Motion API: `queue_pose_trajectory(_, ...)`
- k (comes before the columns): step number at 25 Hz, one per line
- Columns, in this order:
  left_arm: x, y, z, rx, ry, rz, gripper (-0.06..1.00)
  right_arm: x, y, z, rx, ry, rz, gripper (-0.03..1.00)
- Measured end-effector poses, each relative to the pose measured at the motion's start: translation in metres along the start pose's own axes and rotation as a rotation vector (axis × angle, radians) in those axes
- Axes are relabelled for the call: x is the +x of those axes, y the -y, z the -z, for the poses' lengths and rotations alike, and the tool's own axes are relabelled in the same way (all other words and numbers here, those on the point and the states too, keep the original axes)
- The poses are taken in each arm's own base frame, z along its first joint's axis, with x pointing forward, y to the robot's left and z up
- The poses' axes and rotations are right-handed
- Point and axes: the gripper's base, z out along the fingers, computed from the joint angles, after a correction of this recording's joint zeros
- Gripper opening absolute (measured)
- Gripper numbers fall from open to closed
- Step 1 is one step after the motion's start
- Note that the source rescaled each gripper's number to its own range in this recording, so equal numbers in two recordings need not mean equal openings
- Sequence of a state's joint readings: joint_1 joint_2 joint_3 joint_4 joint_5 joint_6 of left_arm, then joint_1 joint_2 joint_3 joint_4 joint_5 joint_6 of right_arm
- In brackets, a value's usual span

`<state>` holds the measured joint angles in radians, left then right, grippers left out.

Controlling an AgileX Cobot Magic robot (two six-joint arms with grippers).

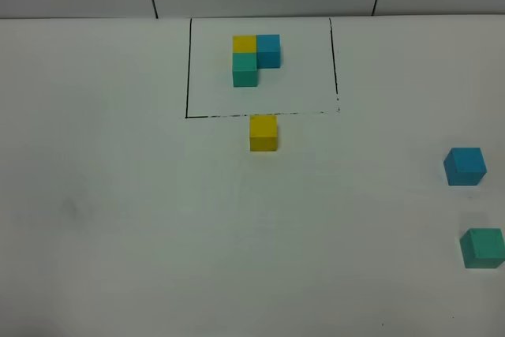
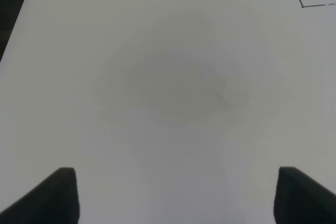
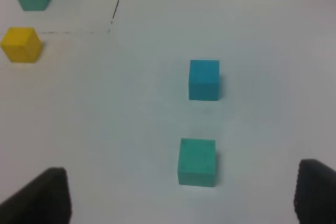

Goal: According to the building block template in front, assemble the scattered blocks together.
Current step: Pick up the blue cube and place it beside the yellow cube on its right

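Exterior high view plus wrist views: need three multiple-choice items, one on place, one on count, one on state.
1. Where is the loose matte yellow cube?
A just outside the near edge of the black-lined rectangle
B inside it
C at the table's left edge

2. How many cubes lie outside that rectangle?
A two
B three
C four

3. The left end effector is:
A shut on a cube
B open and empty
C out of view

Key:
A, it sits just past the frame's near line.
B, the yellow one, a matte blue cube and a matte teal-green cube.
B, its fingers stand wide apart over bare white table.
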<state>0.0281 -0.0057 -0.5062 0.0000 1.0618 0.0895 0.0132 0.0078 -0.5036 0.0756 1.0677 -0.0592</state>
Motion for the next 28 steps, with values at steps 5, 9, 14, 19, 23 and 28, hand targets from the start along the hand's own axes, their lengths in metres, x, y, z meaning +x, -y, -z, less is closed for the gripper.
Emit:
queue_pose_trajectory(5,0.0000,0.0000,0.0000,0.000,0.000,0.001,0.76,0.0000,0.0000,0.0000,0.000,0.000,0.000,0.73)
queue_pose_trajectory(9,0.0000,0.0000,0.0000,0.000,0.000,0.001,0.76,0.0000,0.0000,0.0000,0.000,0.000,0.000,0.73)
queue_pose_trajectory(14,0.0000,0.0000,0.0000,0.000,0.000,0.001,0.76,0.0000,0.0000,0.0000,0.000,0.000,0.000,0.73)
queue_pose_trajectory(19,0.0000,0.0000,0.0000,0.000,0.000,0.001,0.76,0.0000,0.0000,0.0000,0.000,0.000,0.000,0.73)
queue_pose_trajectory(23,0.0000,0.0000,0.0000,0.000,0.000,0.001,0.76,0.0000,0.0000,0.0000,0.000,0.000,0.000,0.73)
queue_pose_trajectory(28,0.0000,0.0000,0.0000,0.000,0.000,0.001,0.76,0.0000,0.0000,0.0000,0.000,0.000,0.000,0.73)
